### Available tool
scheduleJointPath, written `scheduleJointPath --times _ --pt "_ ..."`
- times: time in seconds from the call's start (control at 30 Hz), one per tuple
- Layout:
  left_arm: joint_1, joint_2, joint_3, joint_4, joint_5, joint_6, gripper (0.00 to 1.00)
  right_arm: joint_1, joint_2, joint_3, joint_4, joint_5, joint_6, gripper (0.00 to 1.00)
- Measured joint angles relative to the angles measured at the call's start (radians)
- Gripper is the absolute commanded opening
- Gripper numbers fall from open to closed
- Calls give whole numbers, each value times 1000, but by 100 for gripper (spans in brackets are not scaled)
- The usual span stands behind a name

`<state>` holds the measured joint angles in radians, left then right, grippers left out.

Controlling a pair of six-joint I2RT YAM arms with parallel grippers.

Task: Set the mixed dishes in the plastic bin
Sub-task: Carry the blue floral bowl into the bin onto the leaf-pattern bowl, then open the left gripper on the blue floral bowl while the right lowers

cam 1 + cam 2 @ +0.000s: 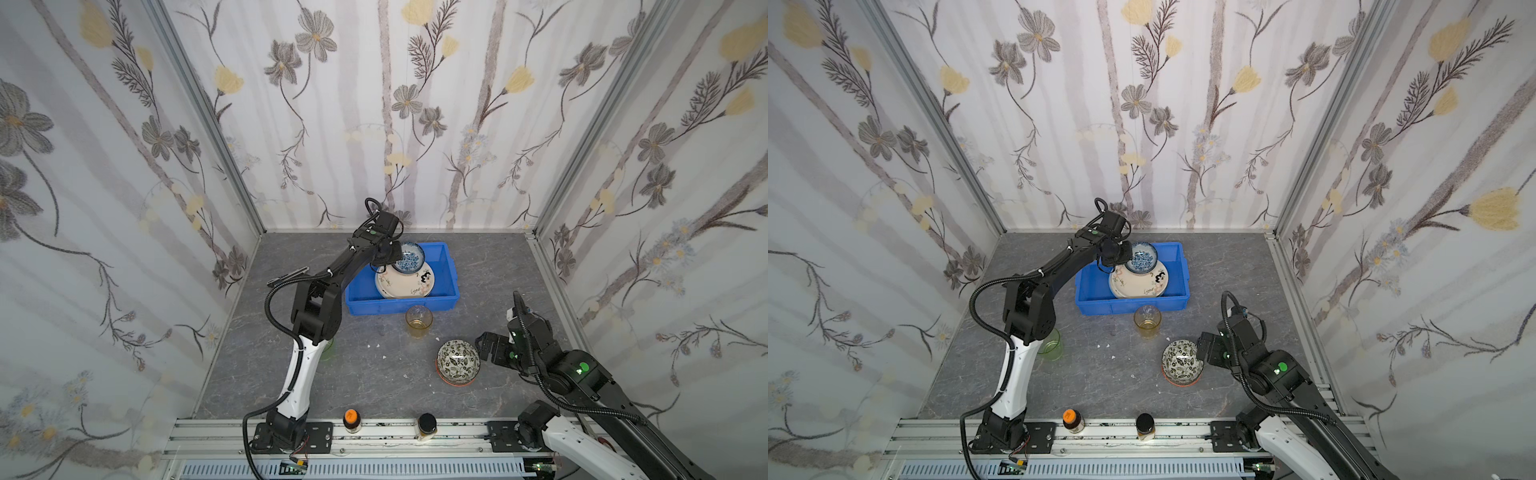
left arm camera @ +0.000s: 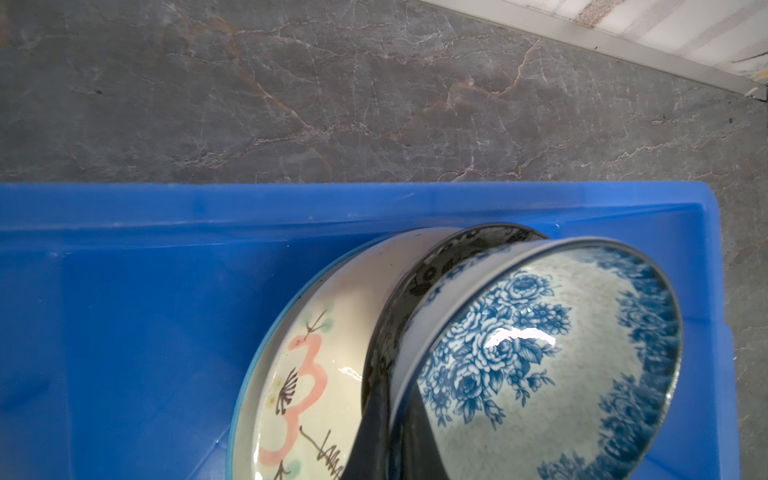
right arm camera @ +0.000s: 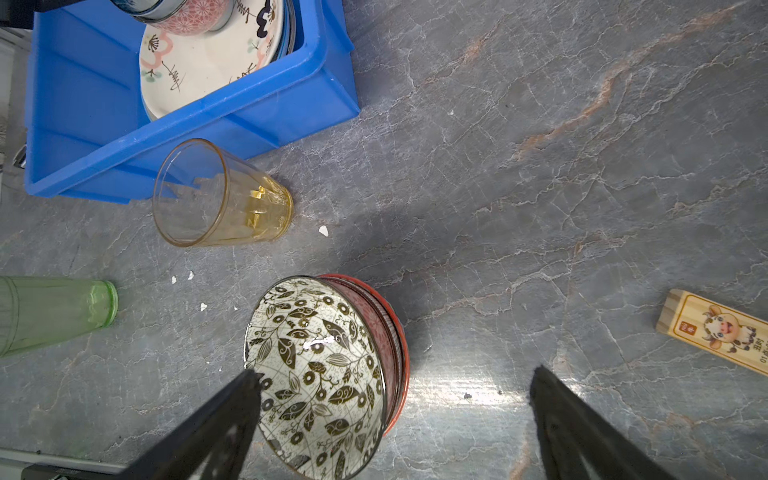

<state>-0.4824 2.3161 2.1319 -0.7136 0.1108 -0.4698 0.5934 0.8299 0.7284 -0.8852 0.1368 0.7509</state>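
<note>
The blue plastic bin [image 1: 451, 270] [image 1: 1179, 266] [image 2: 124, 291] holds stacked plates [image 1: 405, 282] [image 2: 299, 374]. My left gripper [image 1: 388, 253] [image 2: 395, 440] is shut on the rim of the blue floral bowl [image 1: 409, 258] [image 2: 540, 353], which is tilted over the plates with a pink-sided bowl [image 3: 187, 20] under it. My right gripper [image 1: 488, 347] [image 3: 395, 372] is open beside the black-white leaf bowl [image 1: 458, 359] [image 3: 320, 374], which sits in an orange bowl [image 3: 390, 332]. An amber tumbler [image 1: 419, 321] [image 3: 224, 195] stands before the bin. A green tumbler [image 1: 1050, 344] stands by the left arm.
Two jars, one orange-lidded [image 1: 351, 419] and one black-lidded [image 1: 427, 424], stand on the front rail. A black pen-like tool [image 1: 289, 276] lies left of the bin. A small wooden block [image 3: 715, 328] lies right of the bowls. Walls close three sides.
</note>
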Motion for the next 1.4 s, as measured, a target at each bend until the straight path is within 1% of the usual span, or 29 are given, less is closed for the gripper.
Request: scheduleJointPath --times 0.13,0.53,0.67,0.97,1.23,1.33,1.37,1.4 --pt "1 2 2 7 15 2 26 0 -3 -6 0 0 8 100" --pt "5 5 11 27 29 6 38 0 -59 -22 -7 -1 31 100" --pt "8 5 11 28 24 18 40 0 -72 -27 -9 -1 34 100" --pt "11 -5 6 21 -30 29 42 0 -51 -27 -8 -1 33 100" --pt "10 -35 -20 6 -56 45 42 0 -45 -26 -7 -4 25 100" --pt "8 -51 -37 0 -58 45 45 0 -34 -26 -5 -8 23 100" --pt "6 -61 -42 -2 -58 45 48 0 -26 -26 -5 -8 21 100" --pt "5 -71 -48 -2 -58 45 53 0 -19 -26 -5 -11 21 100"
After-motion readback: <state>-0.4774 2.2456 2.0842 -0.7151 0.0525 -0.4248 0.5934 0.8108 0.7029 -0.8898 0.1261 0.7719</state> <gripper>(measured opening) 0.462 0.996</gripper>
